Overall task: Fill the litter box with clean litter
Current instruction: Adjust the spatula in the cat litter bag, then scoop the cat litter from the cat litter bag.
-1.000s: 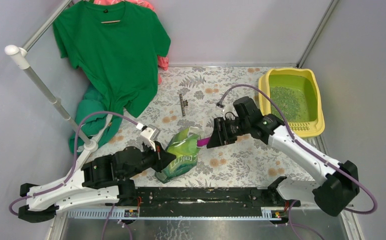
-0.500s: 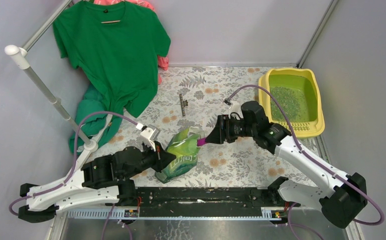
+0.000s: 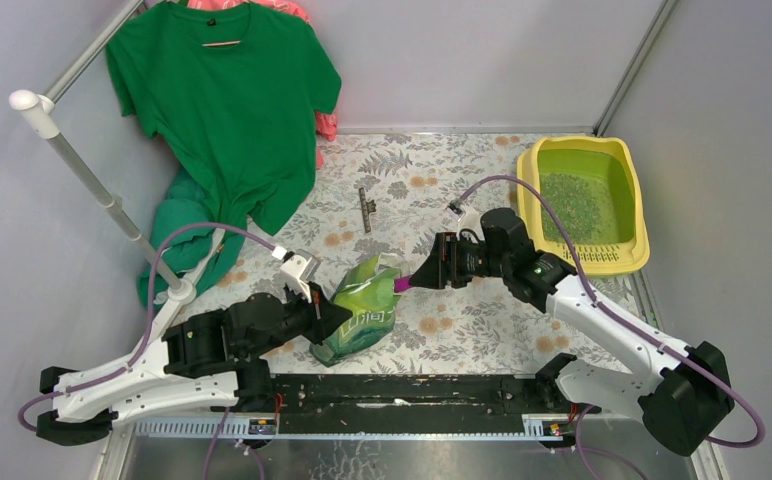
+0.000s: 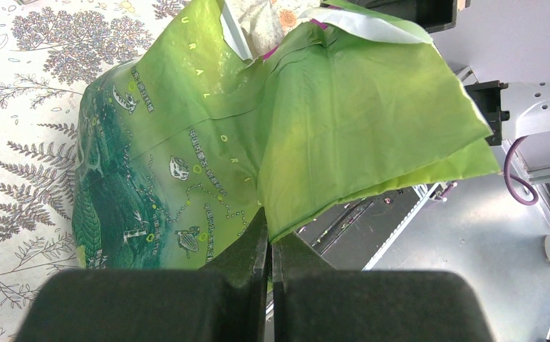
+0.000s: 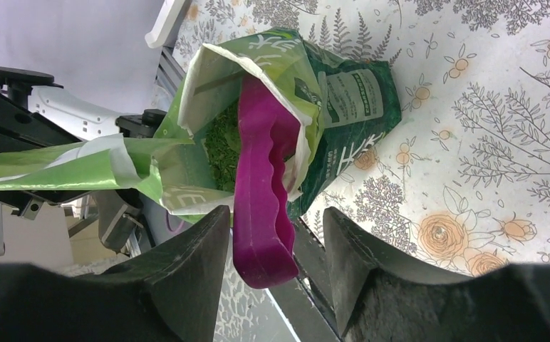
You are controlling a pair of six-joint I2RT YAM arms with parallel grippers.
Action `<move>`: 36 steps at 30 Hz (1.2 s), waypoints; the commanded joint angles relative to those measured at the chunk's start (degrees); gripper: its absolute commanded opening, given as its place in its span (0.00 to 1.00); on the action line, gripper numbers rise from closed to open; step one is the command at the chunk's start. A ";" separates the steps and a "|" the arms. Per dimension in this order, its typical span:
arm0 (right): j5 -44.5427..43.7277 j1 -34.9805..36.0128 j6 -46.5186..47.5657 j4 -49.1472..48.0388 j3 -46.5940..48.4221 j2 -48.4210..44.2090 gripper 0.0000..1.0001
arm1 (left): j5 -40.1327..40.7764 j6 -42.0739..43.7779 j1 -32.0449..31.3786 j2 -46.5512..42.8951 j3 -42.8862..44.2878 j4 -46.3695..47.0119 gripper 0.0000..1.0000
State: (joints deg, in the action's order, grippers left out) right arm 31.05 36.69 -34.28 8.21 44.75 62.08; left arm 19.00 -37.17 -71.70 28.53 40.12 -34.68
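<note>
A: Well, the left jaws?
B: Clenched on a flap of the green bag (image 4: 179, 178). Right jaws released, astride the purple scoop (image 5: 261, 185) in that bag.
A: And the litter box (image 3: 602, 260)?
B: Behind the right jaws, well apart, clean litter (image 3: 572, 205) inside.

1. Overhead view: bright, even, diffuse light. Shadows beside the green bag (image 3: 360, 310) are faint and soft-edged, and its glossy face carries a pale sheen.
2. Left wrist view: the bag is sharp and strongly lit, its upper flap glowing yellow-green. Below it, the left gripper (image 4: 270, 246) is a dark, defocused mass.
3. Right wrist view: the purple scoop (image 5: 261, 192) in the bag's shaded mouth is crisp. Below it, the right gripper (image 5: 276, 214) appears black and soft-edged.
</note>
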 commanded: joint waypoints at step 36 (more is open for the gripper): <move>2.75 2.18 -2.22 -8.08 -0.29 -0.69 0.14 | 0.83 0.14 -0.19 -0.59 1.01 7.00 0.01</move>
State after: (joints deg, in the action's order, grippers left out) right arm 32.64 38.26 -37.50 0.10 41.89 62.74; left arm 19.03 -37.17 -71.70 28.53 40.12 -34.68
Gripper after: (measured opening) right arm 0.376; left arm 0.031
